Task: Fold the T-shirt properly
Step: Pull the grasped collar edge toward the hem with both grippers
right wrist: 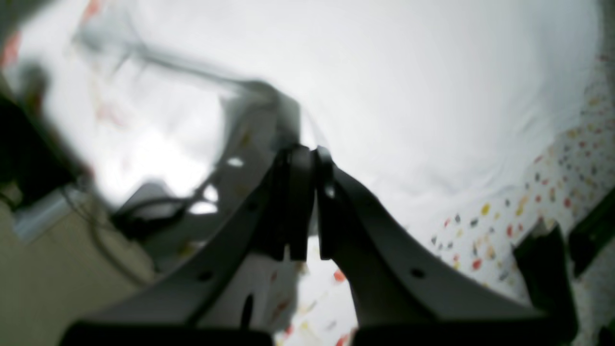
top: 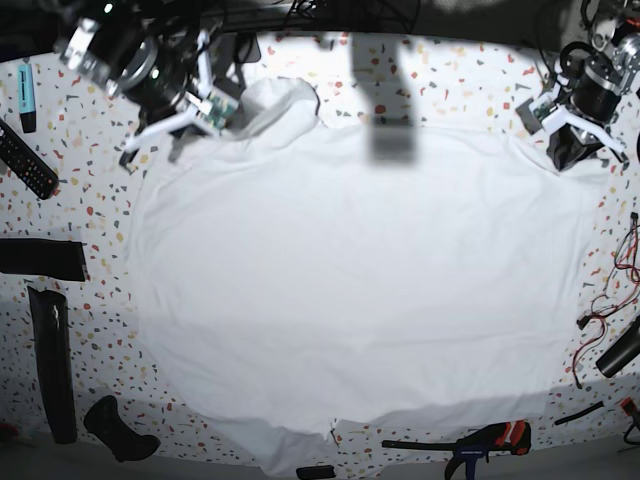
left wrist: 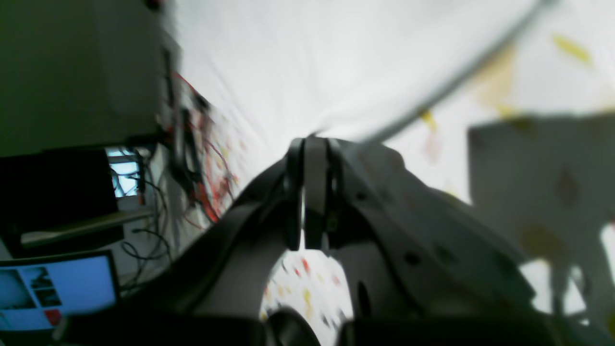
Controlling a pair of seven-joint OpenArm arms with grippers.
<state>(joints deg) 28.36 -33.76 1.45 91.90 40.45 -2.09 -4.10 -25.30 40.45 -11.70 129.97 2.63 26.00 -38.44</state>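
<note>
One T-shirt (top: 350, 280), long axis left-right

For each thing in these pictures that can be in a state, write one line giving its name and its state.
T-shirt: spread flat on the speckled table, unfolded, far edge held at two corners.
Left end effector: shut on T-shirt.
Right end effector: shut on T-shirt.
Screen: lit.
Clamp: lying on the table by the near edge.

Black-and-silver arms; each dark claw (right wrist: 307, 202) has holed white brackets
</note>
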